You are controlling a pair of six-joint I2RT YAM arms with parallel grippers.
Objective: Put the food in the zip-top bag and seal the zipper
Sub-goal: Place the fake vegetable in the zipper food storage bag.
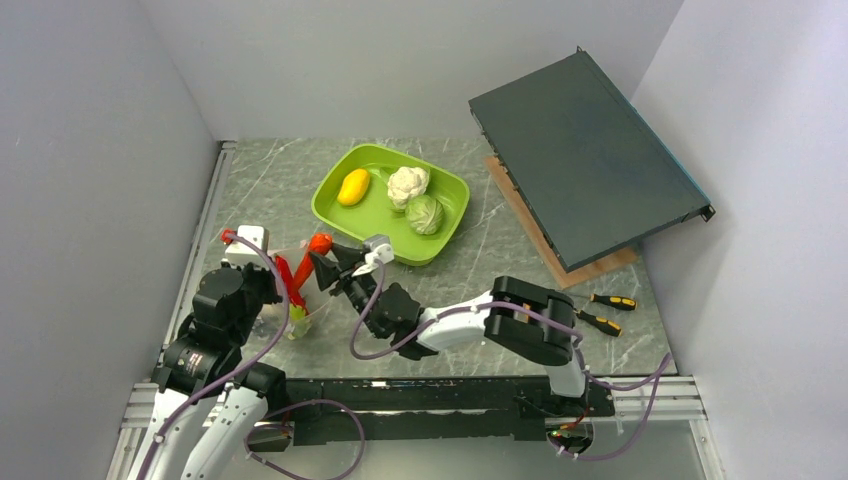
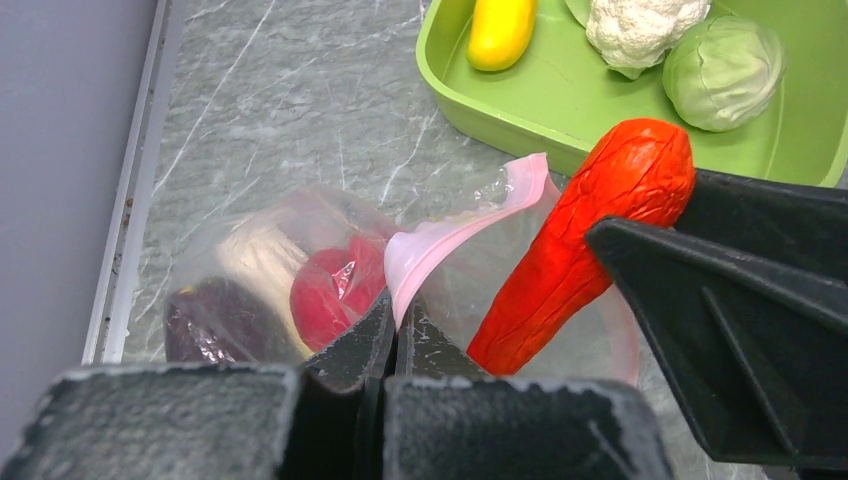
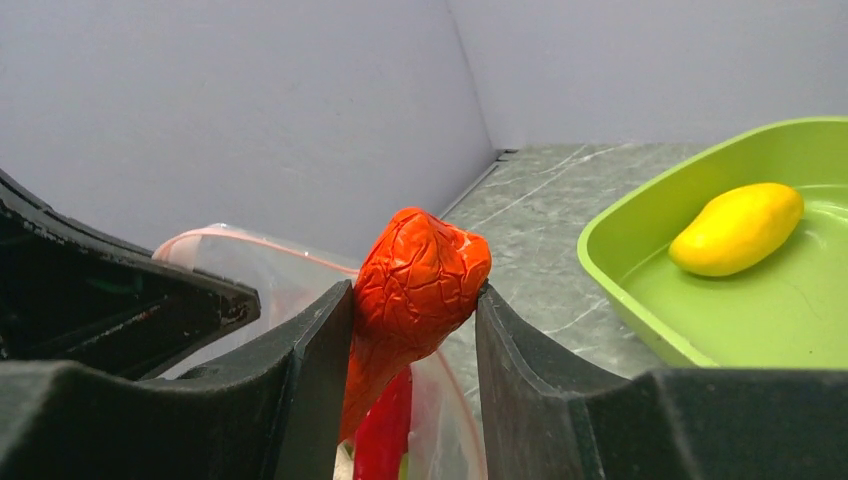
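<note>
**Right tool [image 3: 414,318] on carrot [image 3: 420,262], at mouth of zip-top bag [image 2: 300,215]**

Black fingers fill the bottom of both wrist views. Right tool: narrow, both fingers pressed against the fat, wrinkled top of the orange carrot. Carrot hangs tilted, thin end down inside the bag's pink zipper rim [image 2: 470,225].

Left tool [image 2: 392,322]: fingers closed together, a fold of the pink rim pinched between them, so the mouth stands up and open. Zipper not sealed.

Zip-top bag sits on the table [image 1: 480,270] near the left edge, about midway between the near and far edges, just off the tray's near-left corner. Seen through the clear, crinkly plastic:
- red piece [image 2: 335,285], close to the pinched rim
- dark purple piece [image 2: 215,320], low and to the left of the red one
- pale stalk [image 2: 260,260], between and behind those two

Lime-green tray [image 1: 326,190] lies toward the far edge, about the middle of the table. It holds three pieces:
- yellow fruit [image 1: 353,187], on the left side, apart from the other two
- white cauliflower [image 1: 407,184], toward the far side
- green cabbage [image 1: 425,213], just beside the cauliflower on its nearer side

Far right corner: dark flat panel [image 1: 585,155], tilted, over a wooden board [image 1: 540,240] whose edge shows beneath it.

Two screwdrivers [image 1: 610,301] with black-and-yellow handles lie by the right edge, nearer the near edge, close together and roughly parallel.
</note>
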